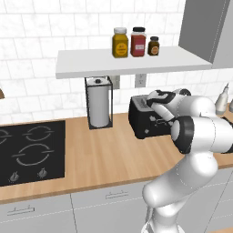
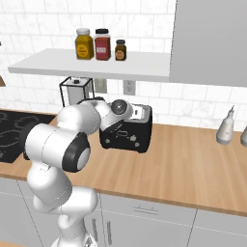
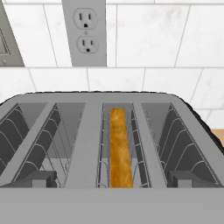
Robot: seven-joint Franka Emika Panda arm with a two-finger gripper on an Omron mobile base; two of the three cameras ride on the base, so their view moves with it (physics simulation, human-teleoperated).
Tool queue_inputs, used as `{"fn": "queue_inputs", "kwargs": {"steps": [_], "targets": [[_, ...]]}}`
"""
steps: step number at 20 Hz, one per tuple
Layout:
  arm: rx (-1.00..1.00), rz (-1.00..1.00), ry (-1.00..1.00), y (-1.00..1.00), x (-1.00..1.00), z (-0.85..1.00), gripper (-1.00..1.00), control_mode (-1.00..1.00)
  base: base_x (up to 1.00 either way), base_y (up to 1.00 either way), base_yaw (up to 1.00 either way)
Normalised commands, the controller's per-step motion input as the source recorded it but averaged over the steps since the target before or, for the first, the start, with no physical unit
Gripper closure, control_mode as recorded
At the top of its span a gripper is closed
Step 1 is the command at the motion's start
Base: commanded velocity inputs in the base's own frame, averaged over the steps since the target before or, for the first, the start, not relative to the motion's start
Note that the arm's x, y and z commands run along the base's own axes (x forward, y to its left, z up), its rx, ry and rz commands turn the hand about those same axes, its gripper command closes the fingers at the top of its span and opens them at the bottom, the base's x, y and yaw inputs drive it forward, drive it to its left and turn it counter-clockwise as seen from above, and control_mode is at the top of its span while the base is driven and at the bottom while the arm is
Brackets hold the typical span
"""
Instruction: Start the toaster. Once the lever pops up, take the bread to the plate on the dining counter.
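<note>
A wooden counter [image 1: 104,159] runs below a white tiled wall. The black toaster [image 1: 144,119] sits in the middle of the frame, and the bread [image 3: 120,146] stands in 1 slot. The gripper [image 1: 152,101] hangs over it, wide open, holding nothing.

Just below my end effector [image 3: 112,186], the black boxy toaster [image 1: 145,119] has a matt dark shell and a grey, metal-looking top with thin wire guards in its slots. The tan slice of bread [image 3: 120,148] there looks rough and crusty. Beneath lies the smooth light wood counter [image 1: 100,157]; beyond, glossy white wall tiles [image 3: 144,35].
</note>
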Motion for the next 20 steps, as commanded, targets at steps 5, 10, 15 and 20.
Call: {"fn": "queue_inputs", "kwargs": {"steps": [5, 10, 15, 20], "targets": [[0.0, 0.0, 0.0, 0.0, 0.0, 0.0, -1.0, -1.0, 0.0, 0.0, 0.0], [0.0, 0.0, 0.0, 0.0, 0.0, 0.0, -1.0, -1.0, 0.0, 0.0, 0.0], [0.0, 0.0, 0.0, 0.0, 0.0, 0.0, -1.0, -1.0, 0.0, 0.0, 0.0], [0.0, 0.0, 0.0, 0.0, 0.0, 0.0, -1.0, -1.0, 0.0, 0.0, 0.0]]}}
